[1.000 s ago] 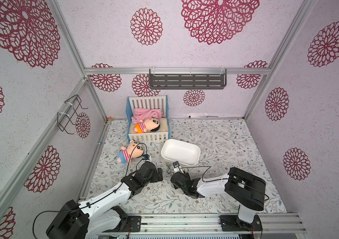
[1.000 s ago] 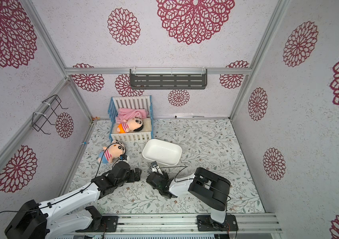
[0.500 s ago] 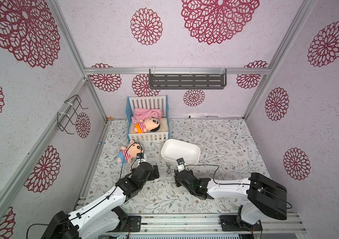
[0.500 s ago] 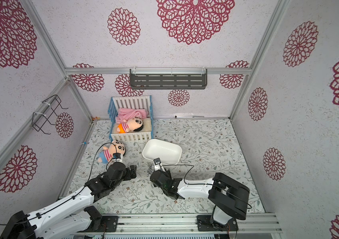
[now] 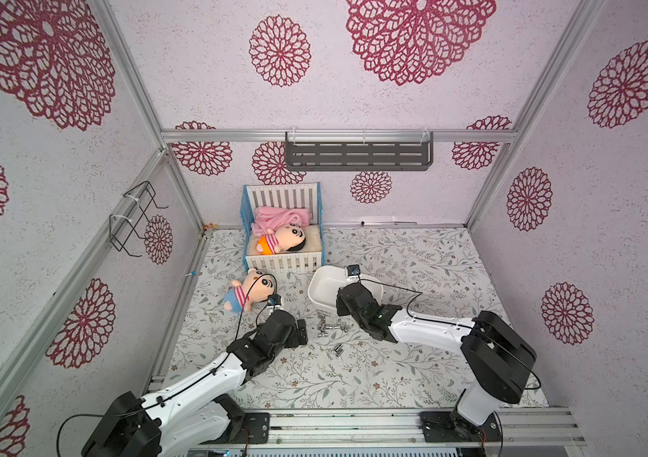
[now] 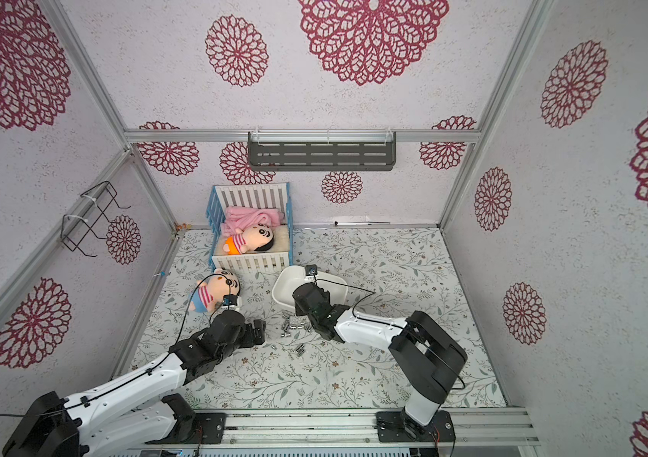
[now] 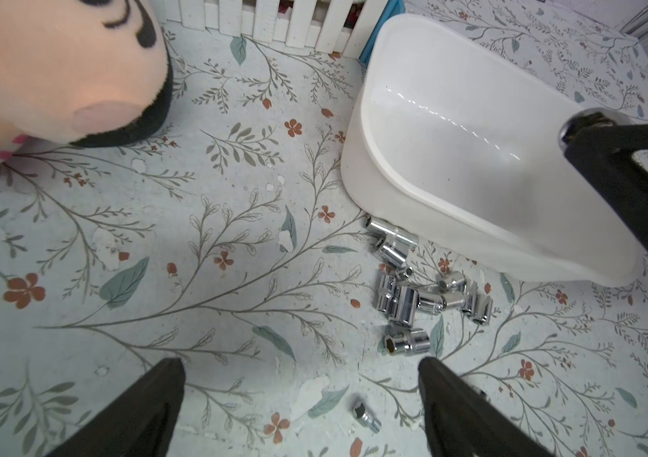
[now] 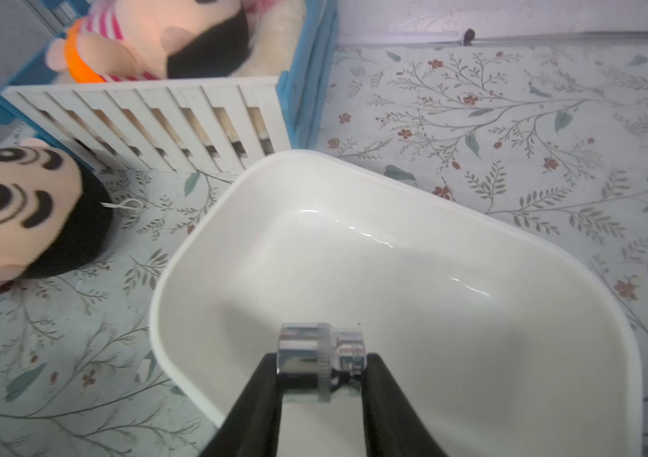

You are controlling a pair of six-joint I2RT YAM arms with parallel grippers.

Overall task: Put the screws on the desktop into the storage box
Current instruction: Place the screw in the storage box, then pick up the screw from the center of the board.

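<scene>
Several shiny silver sockets [image 5: 330,327] [image 6: 292,327] [image 7: 425,296] lie in a loose pile on the leafy desktop [image 5: 413,356] just in front of the white storage box [image 5: 322,289] [image 6: 284,287] [image 7: 453,138] [image 8: 393,257]. My right gripper [image 8: 321,364] is shut on one socket [image 8: 320,352] [image 7: 575,118] and holds it above the box's inside, near the front rim. In both top views its wrist hides the fingers. My left gripper [image 7: 301,368] [image 5: 301,330] stands open low over the desktop, left of the pile. One small socket [image 7: 365,413] lies below its jaws.
A plush doll [image 5: 249,291] [image 7: 57,71] lies left of the box. Behind it stands a blue and white toy crib [image 5: 282,229] [image 8: 148,114] with another doll inside. A grey shelf [image 5: 358,154] hangs on the back wall and a wire rack [image 5: 132,221] on the left wall.
My right gripper has risen from the socket pile and moved back over the storage box with a socket in it. The left gripper has barely shifted and stays open.
</scene>
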